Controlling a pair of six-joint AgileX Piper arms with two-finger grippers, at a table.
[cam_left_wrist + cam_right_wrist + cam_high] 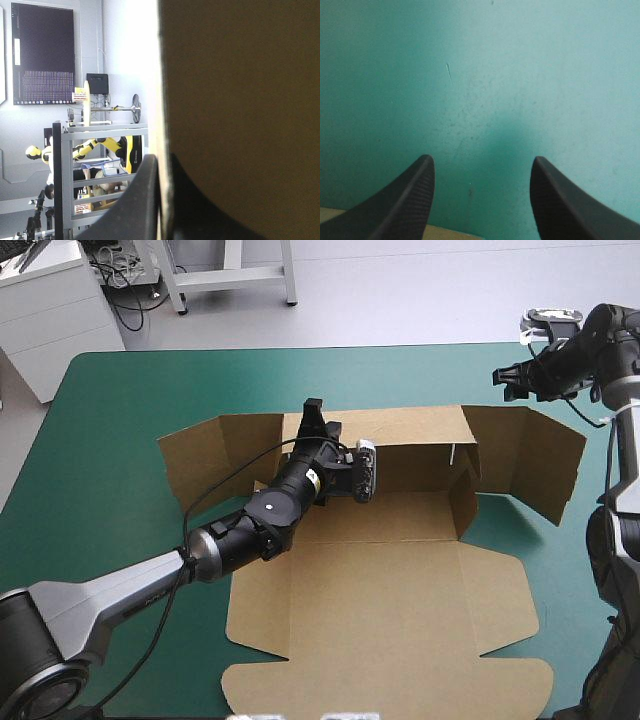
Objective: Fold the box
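The brown box [390, 610] lies partly formed in the middle of the teal-green table. Its back wall [410, 435] stands upright, the side flaps splay outward and up, and the lid panel lies flat toward the front edge. My left gripper [313, 412] is shut on the top edge of the back wall near its left end. In the left wrist view the board [240, 100] runs as a dark sheet between the gripper's [162, 162] fingers. My right gripper [506, 380] hovers open beyond the box's right flap, over bare cover [485, 100], with a sliver of board [450, 232] under it.
The right side flap [530, 465] rises just below and beside my right gripper. The left flap [210, 455] leans outward beside my left arm. Bare teal-green cover [150, 400] lies left of and behind the box.
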